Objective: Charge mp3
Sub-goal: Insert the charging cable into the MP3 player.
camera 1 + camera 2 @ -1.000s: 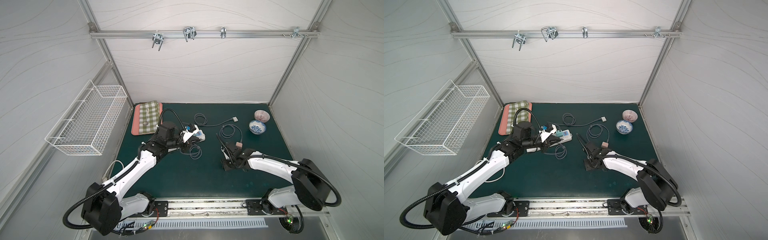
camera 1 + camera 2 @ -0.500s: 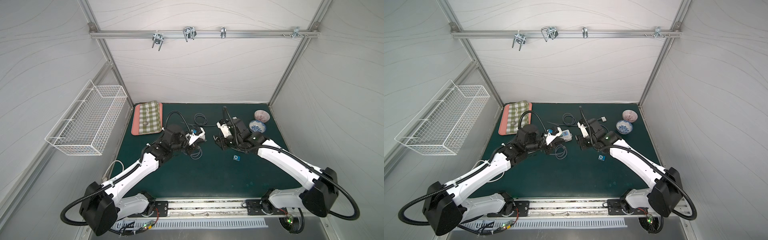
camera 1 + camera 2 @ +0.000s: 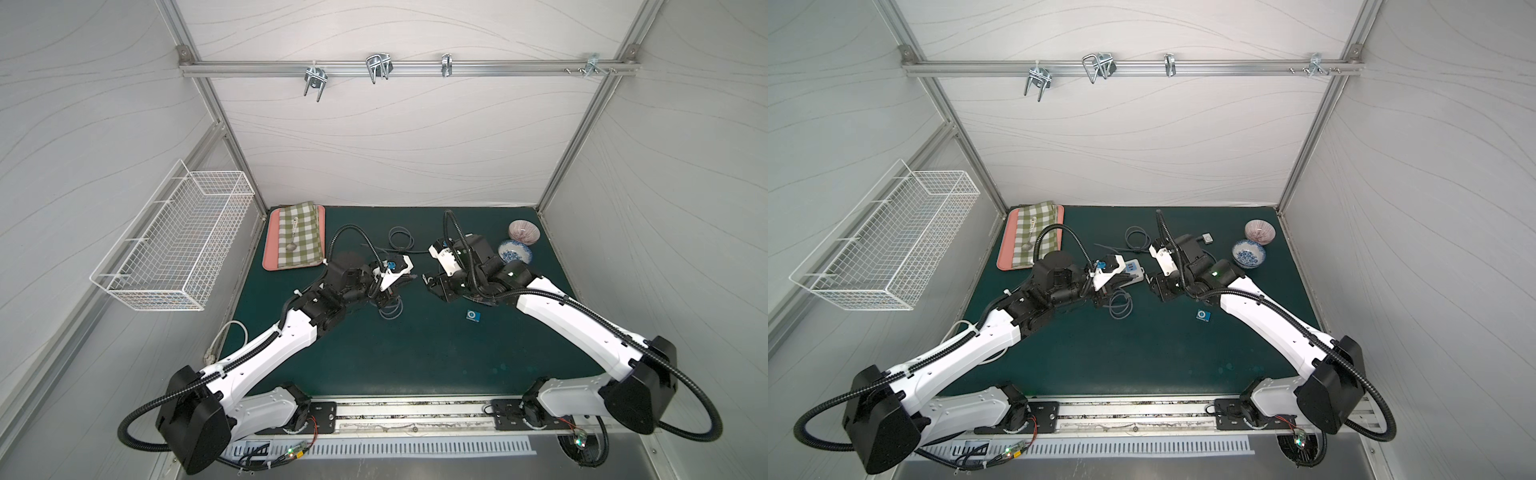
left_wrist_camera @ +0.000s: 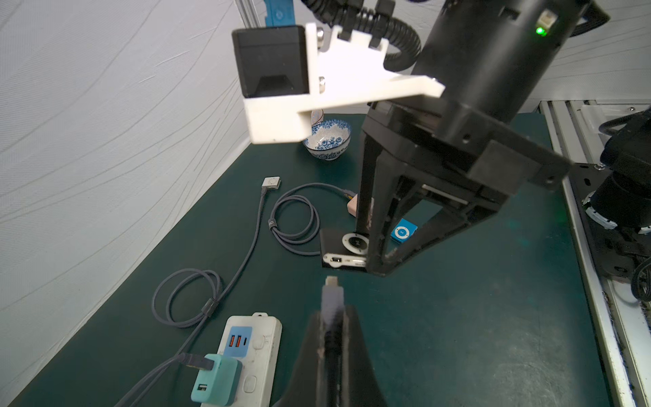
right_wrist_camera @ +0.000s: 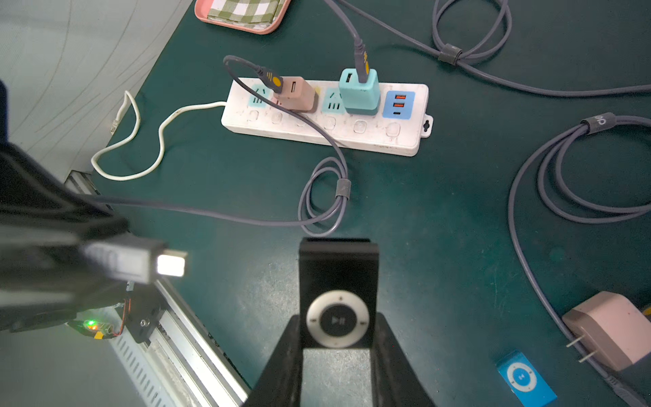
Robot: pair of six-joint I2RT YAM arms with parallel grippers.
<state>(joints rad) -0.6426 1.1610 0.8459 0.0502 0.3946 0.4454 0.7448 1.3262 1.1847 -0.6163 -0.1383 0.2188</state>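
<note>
Lab enclosure: aluminium rail (image 3: 390, 68), white panels (image 3: 390, 145)

Two bowls, a blue-patterned bowl (image 3: 514, 252) and a pinkish bowl (image 3: 523, 230), sit side by side on the counter (image 3: 415, 365) behind the right fingers (image 4: 366, 197). Past the left fingers (image 4: 306, 356) lies a pink tray (image 3: 270, 253) with a checked cloth (image 3: 305, 237) and a spoon (image 3: 292, 246). Farther out, a wire basket (image 3: 178, 241) hangs on the wall.

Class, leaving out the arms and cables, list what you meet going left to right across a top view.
wire basket → pink tray → blue mp3 player → blue-patterned bowl
</note>
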